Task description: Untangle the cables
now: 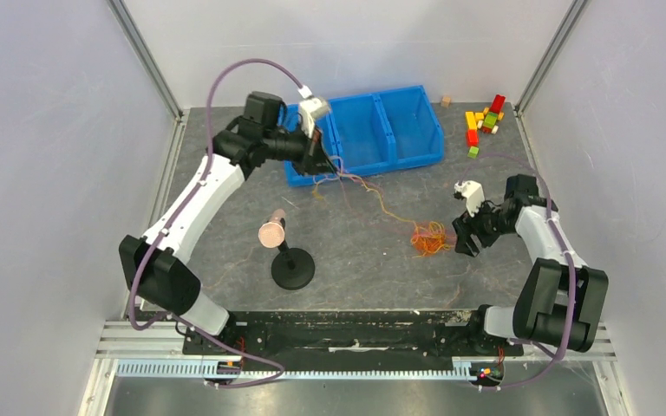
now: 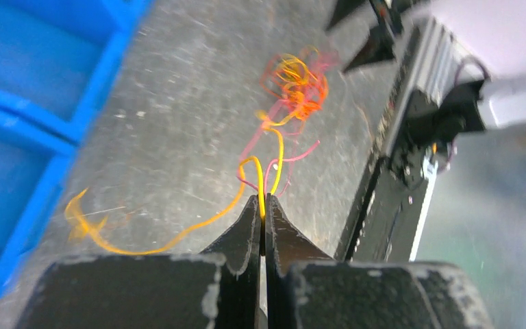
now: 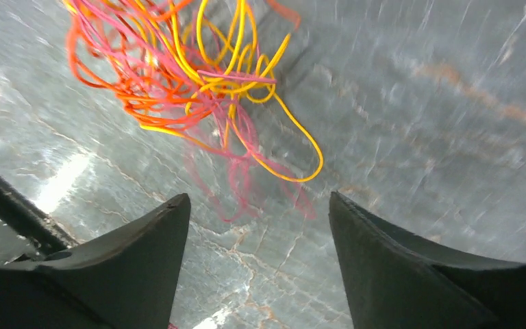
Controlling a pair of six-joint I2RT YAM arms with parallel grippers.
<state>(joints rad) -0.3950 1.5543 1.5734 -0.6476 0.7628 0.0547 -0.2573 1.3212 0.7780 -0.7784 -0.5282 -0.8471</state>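
Left gripper (image 2: 263, 207) pinches a yellow strand (image 2: 279, 154), and the tangle (image 3: 178, 82) sits just ahead of the right gripper (image 3: 257, 205), jaws gaping wide.

Right gripper (image 3: 257, 197) wide open at the bottom of the shot, two dark fingers (image 3: 144, 260) poking up with just grey marbled desk (image 3: 438, 123) between them. Not gripping anything. Messy tangle of cables (image 3: 178, 75) up in the top left, lying on the desk: orange, yellow and pink, all looped through each other. One yellow loop (image 3: 301, 147) sticking out of the bundle toward the gap between the fingers, stopping short of the tips. A few pink strands (image 3: 236, 185) trailing down the same way, pretty blurry, ends hard to make out. Dark bar (image 3: 10, 209) cutting diagonally across the left edge, just above the finger on that side.
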